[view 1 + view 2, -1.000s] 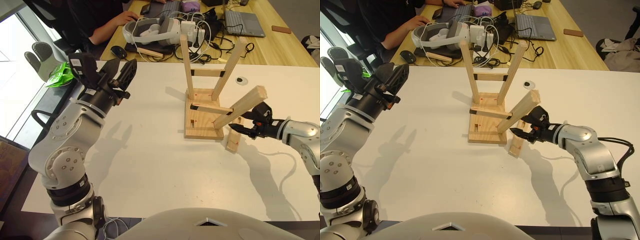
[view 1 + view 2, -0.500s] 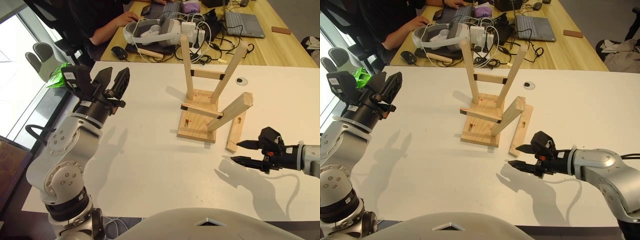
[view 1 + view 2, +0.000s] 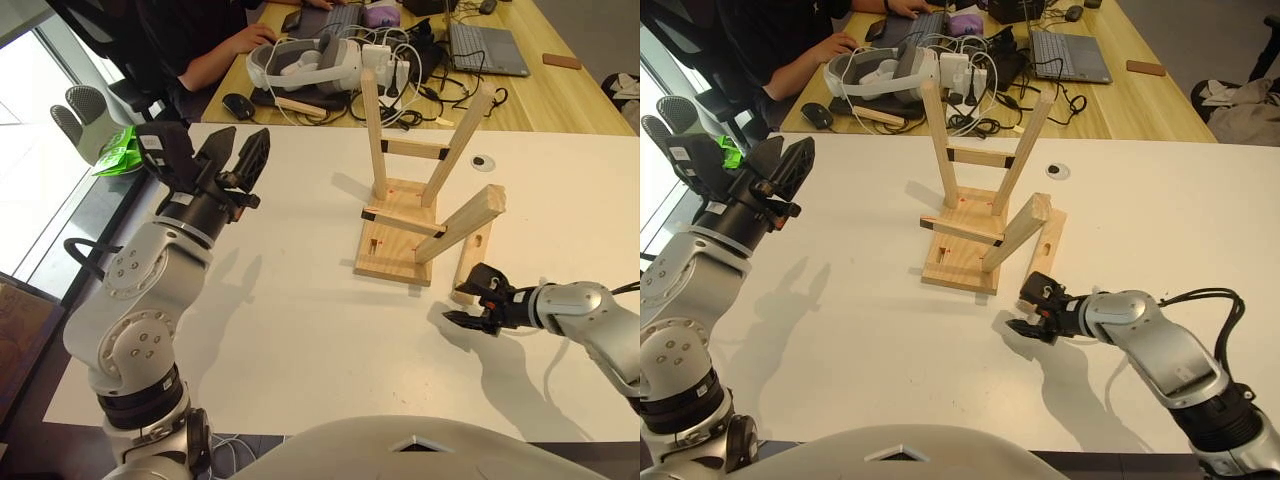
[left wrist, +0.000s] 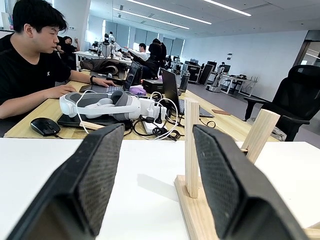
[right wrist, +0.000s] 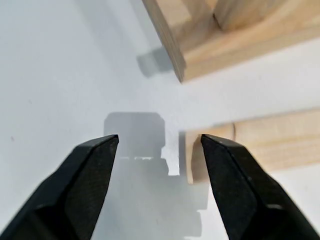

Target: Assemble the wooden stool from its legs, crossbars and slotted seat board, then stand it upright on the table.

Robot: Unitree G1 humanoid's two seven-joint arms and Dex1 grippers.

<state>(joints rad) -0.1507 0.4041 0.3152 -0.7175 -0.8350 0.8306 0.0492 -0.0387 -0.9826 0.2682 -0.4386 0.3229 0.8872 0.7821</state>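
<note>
Fingers of the left gripper are standing wide apart and gripping nothing. This gripper is hanging in the air above the left part of the white table, well apart from the wooden parts and pointing level toward the far side of the table.

Toward the middle of the table, the slotted seat board is lying flat with the partly built stool standing upside down on it. Two legs are rising from its far side: the far-left leg is standing close to upright and the far-right leg is tilting outward to the right. An upper crossbar is spanning between them. A lower crossbar is running across the board toward a slanted leg, which is leaning up and to the right from the board's near right corner.

Just beside the board's right edge, a loose leg is lying flat on the table, apart from the rest of the stool. At its near end the right gripper is sitting low over the table with its two fingers parted and nothing held between them. In the right wrist view one fingertip is overlapping the end of that leg, and whether they are touching cannot be told
</note>
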